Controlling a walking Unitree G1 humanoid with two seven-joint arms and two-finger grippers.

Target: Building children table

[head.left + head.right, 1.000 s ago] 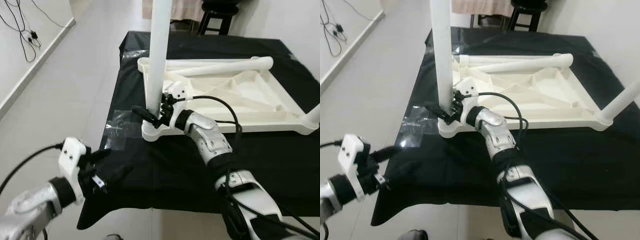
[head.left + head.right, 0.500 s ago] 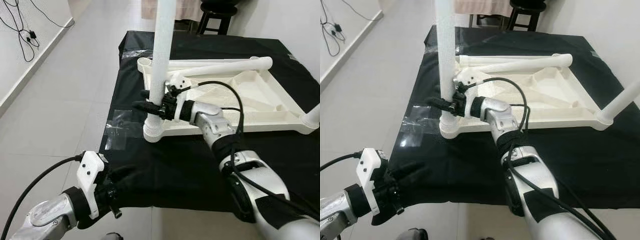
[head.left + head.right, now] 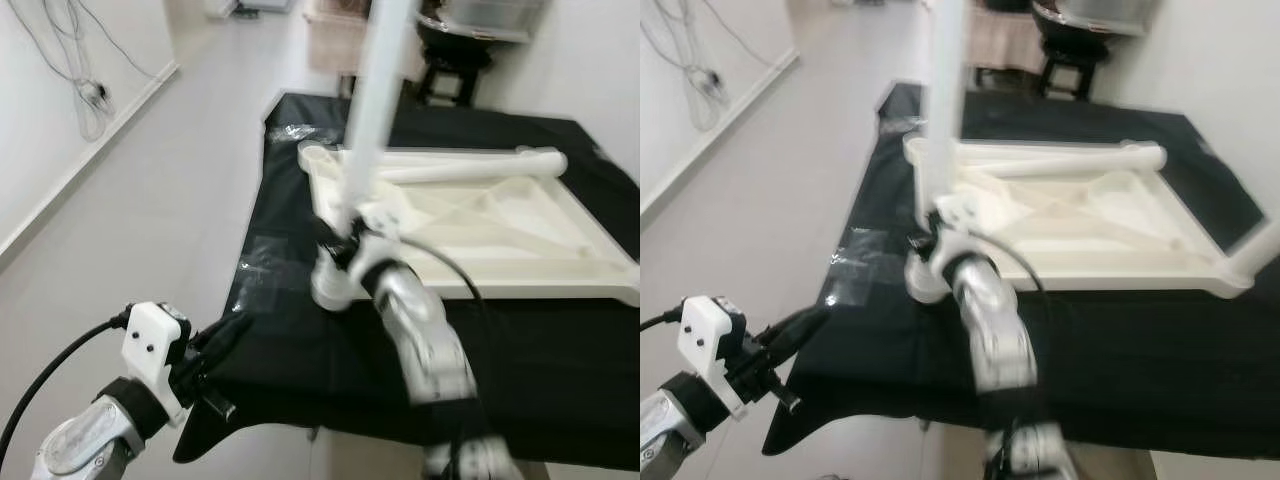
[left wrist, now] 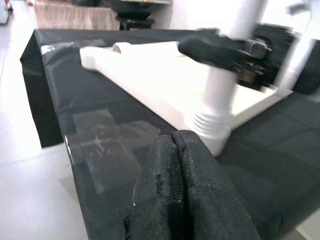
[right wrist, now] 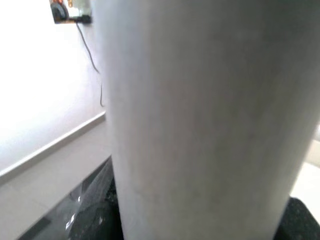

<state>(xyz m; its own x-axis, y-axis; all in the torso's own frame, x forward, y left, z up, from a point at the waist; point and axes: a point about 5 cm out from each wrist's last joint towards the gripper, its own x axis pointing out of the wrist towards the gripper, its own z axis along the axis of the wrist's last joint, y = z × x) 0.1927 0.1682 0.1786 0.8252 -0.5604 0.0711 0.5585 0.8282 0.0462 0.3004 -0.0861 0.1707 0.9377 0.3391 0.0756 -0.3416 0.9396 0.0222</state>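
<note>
At the near left corner of the upturned white tabletop [image 3: 480,215] on the black-draped table [image 3: 560,340], the right pincer [image 3: 335,245] clasps the upright leg [image 3: 372,110]; turning should stay square to the socket, while the left pincer [image 3: 222,335] hangs closed, empty.

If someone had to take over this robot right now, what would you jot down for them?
Right gripper: at the base of the upright white leg, close against it; the frame is blurred, so its grip is unclear.
Left gripper: fingers shut, holding nothing, low off the black cloth's near corner.
The white tabletop lies upside down on the cloth; the leg stands in its near-left corner socket.
Another loose leg lies across the far side.
Left: check the leg's seating, fit the rest.
</note>
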